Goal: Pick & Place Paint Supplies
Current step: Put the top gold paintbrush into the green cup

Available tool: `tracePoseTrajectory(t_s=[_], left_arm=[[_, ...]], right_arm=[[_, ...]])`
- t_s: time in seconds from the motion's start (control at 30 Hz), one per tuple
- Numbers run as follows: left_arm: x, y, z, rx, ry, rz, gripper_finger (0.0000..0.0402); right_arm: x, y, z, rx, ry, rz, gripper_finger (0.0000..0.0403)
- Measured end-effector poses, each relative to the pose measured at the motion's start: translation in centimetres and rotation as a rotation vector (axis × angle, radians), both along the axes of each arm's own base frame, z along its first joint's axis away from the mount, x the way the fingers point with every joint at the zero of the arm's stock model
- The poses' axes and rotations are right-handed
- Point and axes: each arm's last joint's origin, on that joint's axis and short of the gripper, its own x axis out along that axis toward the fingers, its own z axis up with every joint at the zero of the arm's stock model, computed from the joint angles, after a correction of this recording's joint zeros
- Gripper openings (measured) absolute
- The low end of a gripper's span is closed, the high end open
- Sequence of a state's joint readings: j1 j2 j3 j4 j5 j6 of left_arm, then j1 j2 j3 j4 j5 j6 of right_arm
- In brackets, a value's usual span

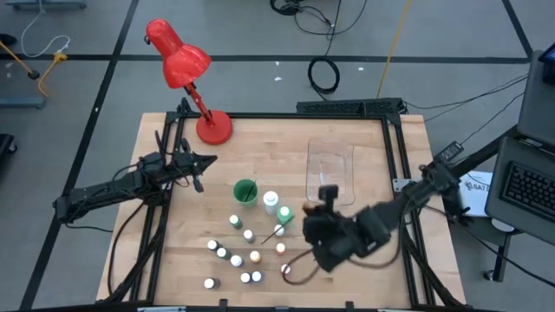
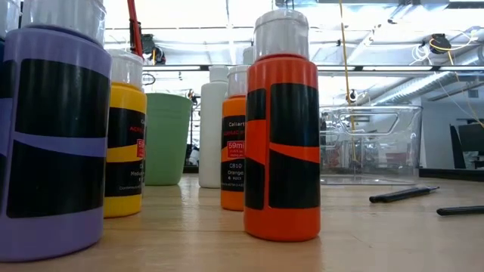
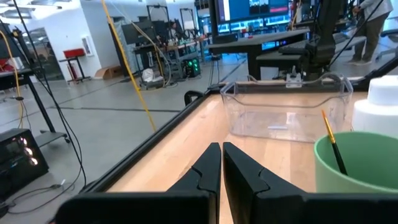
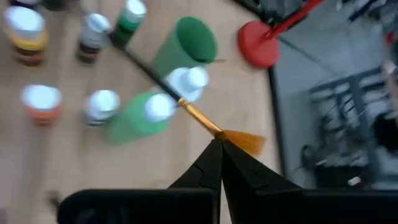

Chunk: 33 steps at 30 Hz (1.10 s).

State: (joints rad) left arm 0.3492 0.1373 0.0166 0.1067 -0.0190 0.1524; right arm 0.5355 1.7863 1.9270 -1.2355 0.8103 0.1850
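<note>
The right gripper (image 4: 219,144) is pressed together on a paintbrush (image 4: 186,109), pinching it at the metal band just behind the orange fan of bristles, so the dark handle slants away from the gripper over the desk (image 1: 173,251). Just beyond the gripper, under the handle, a taller green bottle (image 4: 134,117) and a white bottle (image 4: 186,82) stand side by side, and past them is the green cup (image 4: 185,45). Off to one side of the handle the small white-capped paint bottles (image 4: 41,102) stand scattered on the wood; the far end of the handle reaches a dark green one (image 4: 127,22). Beyond the cup sits the round red base of the lamp (image 4: 260,43). In the high view this gripper (image 1: 305,227) hovers near the middle of the desk, with the clear tray (image 1: 330,170) just behind it. The left gripper (image 3: 221,167) waits with its fingers pressed together and nothing between them, low over the desk's edge; ahead of it and to one side is the green cup (image 3: 357,163) with a thin brush (image 3: 333,140) leaning inside it, a white bottle (image 3: 378,104) behind that, and farthest off the clear tray (image 3: 283,112).
</note>
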Motion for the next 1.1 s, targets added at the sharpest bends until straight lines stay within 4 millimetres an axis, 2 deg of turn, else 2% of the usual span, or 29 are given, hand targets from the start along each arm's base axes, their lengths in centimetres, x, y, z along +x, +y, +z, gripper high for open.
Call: tracePoseTrajectory(t_s=[0.2,0.33,0.43,0.57,0.83,1.1], left_arm=[[0.0,0.0,-0.2,-0.008,0.023,0.008,0.0021],[0.0,0.0,-0.5,-0.025,0.047,0.008,0.0021],[0.0,0.0,-0.7,-0.039,0.059,0.009,0.0021],[0.0,0.0,-0.8,-0.051,0.065,0.009,0.0021],[-0.1,0.0,-0.8,-0.075,0.061,0.01,0.0021],[-0.1,0.0,-0.8,-0.075,0.062,0.01,0.0021]], right_arm=[[3.1,-5.0,1.5,-0.084,0.009,0.017,0.0],[5.0,-7.9,2.2,-0.115,-0.052,0.008,0.0],[5.9,-9.3,2.8,-0.143,-0.081,0.033,0.0],[6.6,-9.9,3.3,-0.179,-0.12,0.058,0.0],[9.7,-10.7,0.7,-0.26,-0.053,0.102,0.0],[12.6,-11.1,-3.3,-0.316,0.051,0.139,0.0]])
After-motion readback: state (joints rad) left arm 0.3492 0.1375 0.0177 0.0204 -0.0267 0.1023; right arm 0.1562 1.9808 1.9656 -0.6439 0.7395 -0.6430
